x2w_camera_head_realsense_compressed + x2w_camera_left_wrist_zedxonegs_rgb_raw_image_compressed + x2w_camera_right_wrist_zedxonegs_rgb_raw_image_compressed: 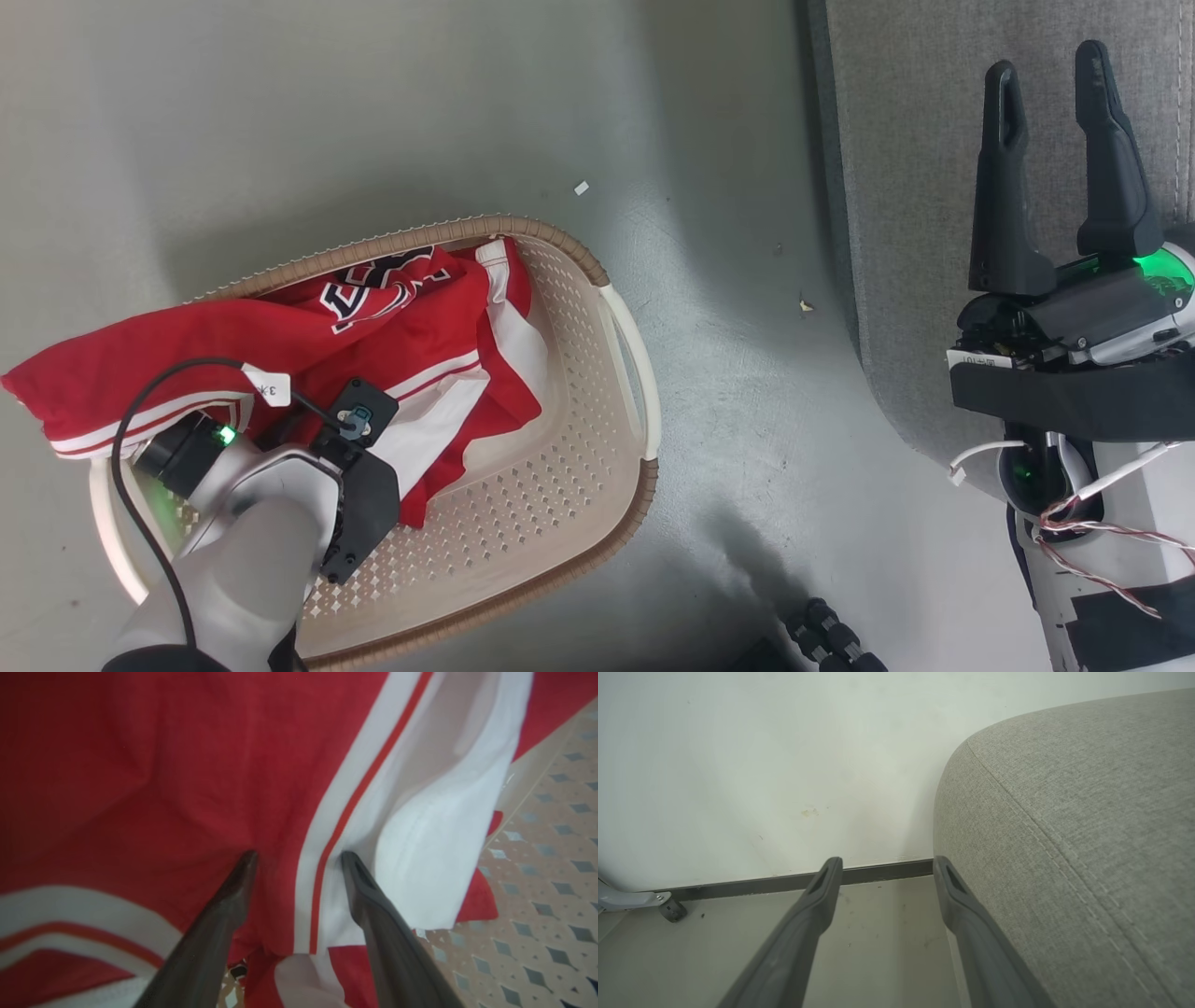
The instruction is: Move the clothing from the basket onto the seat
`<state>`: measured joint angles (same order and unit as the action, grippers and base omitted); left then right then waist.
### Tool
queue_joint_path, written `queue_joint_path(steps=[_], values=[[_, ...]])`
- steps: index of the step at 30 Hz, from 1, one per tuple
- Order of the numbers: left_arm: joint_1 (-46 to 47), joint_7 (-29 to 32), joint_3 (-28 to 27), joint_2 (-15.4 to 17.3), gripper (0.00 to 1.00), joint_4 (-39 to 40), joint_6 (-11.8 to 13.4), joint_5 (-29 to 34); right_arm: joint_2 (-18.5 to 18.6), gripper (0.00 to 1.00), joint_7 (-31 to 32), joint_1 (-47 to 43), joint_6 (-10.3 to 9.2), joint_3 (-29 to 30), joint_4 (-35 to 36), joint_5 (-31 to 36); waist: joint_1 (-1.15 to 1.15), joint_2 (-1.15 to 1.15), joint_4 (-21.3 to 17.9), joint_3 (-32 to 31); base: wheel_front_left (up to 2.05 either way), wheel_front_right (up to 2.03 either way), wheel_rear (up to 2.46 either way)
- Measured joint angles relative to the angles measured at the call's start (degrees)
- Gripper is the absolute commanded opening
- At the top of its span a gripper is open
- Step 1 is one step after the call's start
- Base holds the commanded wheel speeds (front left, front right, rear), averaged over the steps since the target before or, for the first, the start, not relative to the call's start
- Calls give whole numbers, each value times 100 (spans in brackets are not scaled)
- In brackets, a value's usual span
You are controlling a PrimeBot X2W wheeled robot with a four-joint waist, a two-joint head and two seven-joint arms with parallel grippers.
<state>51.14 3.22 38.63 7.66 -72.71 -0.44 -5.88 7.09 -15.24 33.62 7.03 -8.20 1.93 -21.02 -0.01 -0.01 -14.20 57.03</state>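
Your left tool [299, 856] is spread, tips on the clothing [280, 345] in the basket [560, 504]. The seat [915, 187] lies well right, beside your right tool [1046, 56], spread and empty.

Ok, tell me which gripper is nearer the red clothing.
Left. The left gripper is down in the basket, its open fingers right at the clothing. The right gripper hangs open by the seat, well apart from the clothing.

Navy lettering on red white-striped jersey [411, 322] folded, unreadable. Near rim of cream perforated oval basket [560, 467] under pale left forearm [243, 560]. Frame edge crops grey fabric couch cushion [915, 187].
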Motion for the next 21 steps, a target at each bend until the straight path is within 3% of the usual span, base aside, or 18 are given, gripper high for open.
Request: queue_joint_path(steps=[1, 2, 12, 18, 21], values=[[-6, -53, 2, 14, 24, 1, 0, 1, -7, 100, -1, 2, 1, 4, -1, 9, 0, 0, 2, 3, 0, 0, 0], [-13, -82, 10, 32, 0, 1, -1, 1, -15, 100, -2, 8, 1, 4, -1, 20, 0, 0, 3, 3, 0, 0, 0], [-83, -326, -91, -27, 0, -35, -16, -85, -131, 100, 5, 104, 7, 13, -294, 41, 1, 1, 13, -222, 0, 0, 0], [-133, -650, -157, -74, 0, -30, -221, -165, -136, 100, 9, 113, 11, 155, -563, 34, 1, 1, 60, -503, 0, 0, 0], [-255, -900, -421, -136, 0, 8, -368, -512, -126, 100, 10, 118, 10, 225, -701, -4, 0, 1, 112, -747, 0, 0, 0]])
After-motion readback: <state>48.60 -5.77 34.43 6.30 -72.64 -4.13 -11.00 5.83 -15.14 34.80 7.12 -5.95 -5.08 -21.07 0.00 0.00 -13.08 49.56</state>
